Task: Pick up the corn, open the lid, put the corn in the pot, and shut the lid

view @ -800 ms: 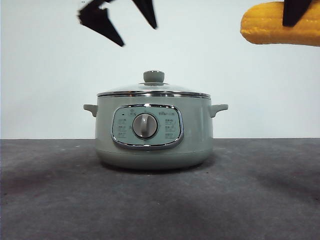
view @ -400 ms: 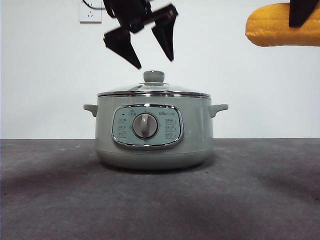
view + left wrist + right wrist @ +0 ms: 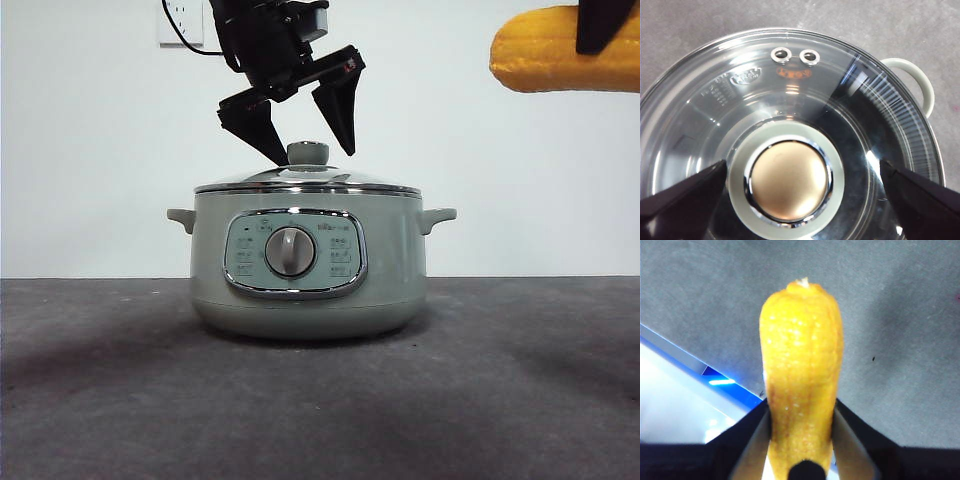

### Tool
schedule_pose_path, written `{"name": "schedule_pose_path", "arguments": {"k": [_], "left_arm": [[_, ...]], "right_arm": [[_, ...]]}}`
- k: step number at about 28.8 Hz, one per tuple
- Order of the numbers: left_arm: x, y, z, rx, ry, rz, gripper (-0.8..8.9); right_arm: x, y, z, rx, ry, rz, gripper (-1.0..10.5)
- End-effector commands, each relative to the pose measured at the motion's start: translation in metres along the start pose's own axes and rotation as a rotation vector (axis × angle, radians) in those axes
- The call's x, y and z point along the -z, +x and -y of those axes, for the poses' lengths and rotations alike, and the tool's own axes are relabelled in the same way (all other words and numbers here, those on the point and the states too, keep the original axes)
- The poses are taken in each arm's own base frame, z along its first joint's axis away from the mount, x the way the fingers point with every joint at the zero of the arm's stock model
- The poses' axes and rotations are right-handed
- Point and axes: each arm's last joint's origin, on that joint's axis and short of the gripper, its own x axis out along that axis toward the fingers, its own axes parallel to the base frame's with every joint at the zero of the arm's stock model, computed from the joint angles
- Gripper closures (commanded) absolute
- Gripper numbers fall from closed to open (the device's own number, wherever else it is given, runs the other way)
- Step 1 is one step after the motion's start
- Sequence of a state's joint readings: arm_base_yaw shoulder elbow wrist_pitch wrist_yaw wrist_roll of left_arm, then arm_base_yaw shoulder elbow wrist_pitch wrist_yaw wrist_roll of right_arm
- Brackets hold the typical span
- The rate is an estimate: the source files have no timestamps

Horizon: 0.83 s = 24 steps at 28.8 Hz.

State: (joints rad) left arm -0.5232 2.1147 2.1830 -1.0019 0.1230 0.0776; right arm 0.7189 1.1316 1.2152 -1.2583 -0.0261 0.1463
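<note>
yellow corn [image 3: 560,50] cropped, right gripper [image 3: 605,25] clamping

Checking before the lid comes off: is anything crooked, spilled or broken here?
Nothing stands out. The lid sits level on the pot, the left gripper is open around the knob, and the right gripper holds the corn aloft.

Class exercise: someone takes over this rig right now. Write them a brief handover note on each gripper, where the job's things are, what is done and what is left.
Left gripper: open, jaws either side of the round sage-green knob, not gripping.
Right gripper: shut on the yellow-orange bumpy corn, held high to one side of the pot.
Domed glass lid sits closed on the squat sage-green pot.
Done: corn picked up.
Left: lift lid, put corn in, close lid.
</note>
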Motion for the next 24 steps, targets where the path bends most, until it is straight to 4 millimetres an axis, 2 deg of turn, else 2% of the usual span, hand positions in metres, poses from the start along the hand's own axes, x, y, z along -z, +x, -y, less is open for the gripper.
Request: {"name": "schedule_pose_path", "arguments": {"k": [1, 4, 6, 7, 18, 24], "left_arm": [[0.001, 0.006, 0.000, 0.009, -0.005, -0.009, 5.15], [0.001, 0.006, 0.000, 0.008, -0.006, -0.012, 6.68], [0.001, 0.006, 0.000, 0.008, -0.005, -0.010, 8.05], [0.001, 0.006, 0.000, 0.008, -0.005, -0.007, 8.32], [0.000, 0.002, -0.002, -0.023, -0.003, 0.003, 8.22], [-0.005, -0.027, -0.010, -0.046, -0.011, 0.072, 8.22]], "right_arm": [[0.000, 0.000, 0.000, 0.000, 0.009, 0.004, 9.6], [0.000, 0.000, 0.000, 0.000, 0.009, 0.004, 9.6], [0.000, 0.000, 0.000, 0.000, 0.009, 0.004, 9.6], [0.000, 0.000, 0.000, 0.000, 0.009, 0.004, 9.6], [-0.003, 0.000, -0.001, -0.004, 0.008, 0.033, 9.6], [-0.009, 0.000, 0.000, 0.031, 0.020, 0.092, 9.6]]}}
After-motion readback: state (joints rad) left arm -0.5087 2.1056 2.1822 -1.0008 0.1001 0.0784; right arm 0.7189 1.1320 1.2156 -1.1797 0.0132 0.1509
